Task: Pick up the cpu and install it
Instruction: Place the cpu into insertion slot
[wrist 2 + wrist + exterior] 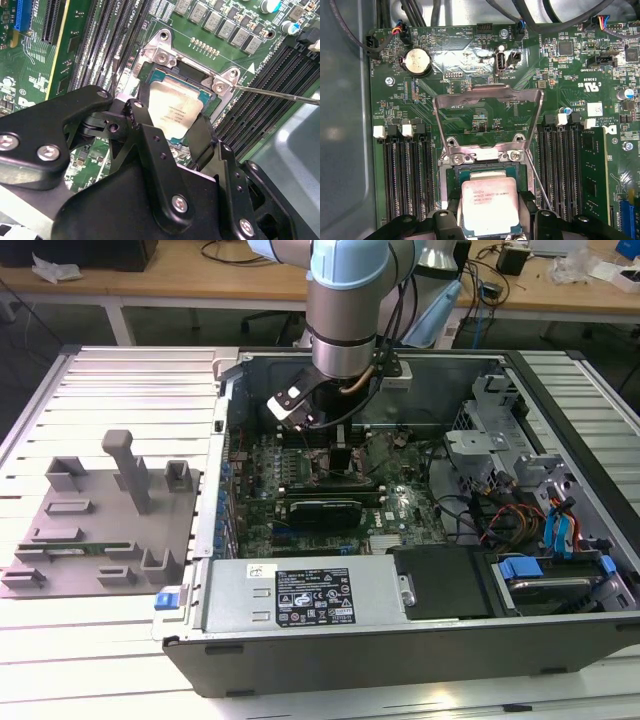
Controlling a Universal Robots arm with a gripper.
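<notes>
The cpu [490, 205], a small square chip with a pale silvery top, lies level in the opening of the dark metal-framed socket [451, 159] on the green motherboard. My gripper [490, 222] straddles it. One black finger [131, 116] presses against one edge of the cpu [175, 110] and the other finger [204, 137] against the opposite edge. The socket's load plate [487, 95] stands swung up behind the cpu. In the exterior view my gripper [345, 462] reaches down into the open computer case [300, 640].
A thin retention lever [280, 93] sticks out beside the socket. Rows of black memory slots [405, 175] flank it on both sides. On the exterior view's left, a grey tray [100, 530] holds a green memory stick [75, 548]. Drive bays and cables [530, 520] fill the case's right.
</notes>
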